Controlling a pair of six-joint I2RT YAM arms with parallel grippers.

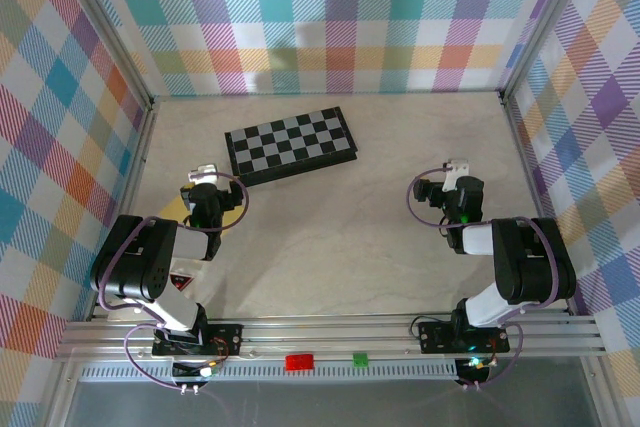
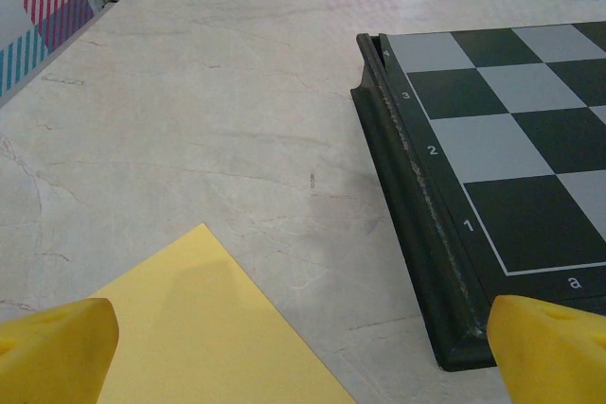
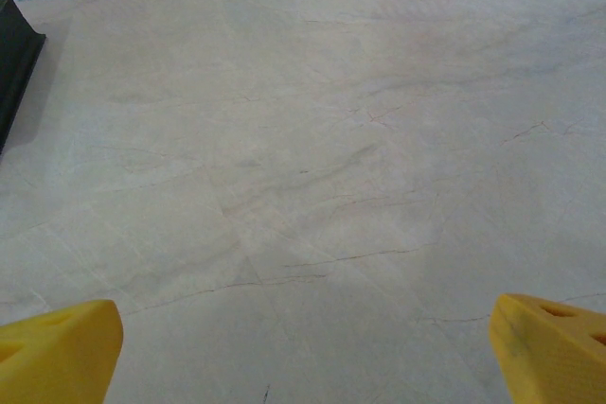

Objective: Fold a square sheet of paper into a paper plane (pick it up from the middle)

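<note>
Left arm (image 1: 150, 267) and right arm (image 1: 520, 267) sit at the near edge; the square sheet of paper (image 1: 172, 211) lies unfolded.
From above, it lies flat on the table (image 1: 350, 237), mostly beneath the left arm, near the chessboard (image 1: 290, 144). On the left wrist, the left fingers (image 2: 57, 347) stand wide apart over its corner. On the right wrist, the right fingers (image 3: 549, 347) stand wide apart over the table. Best to centre the left fingers over the sheet's middle, descend squarely and pinch gently there.
</note>
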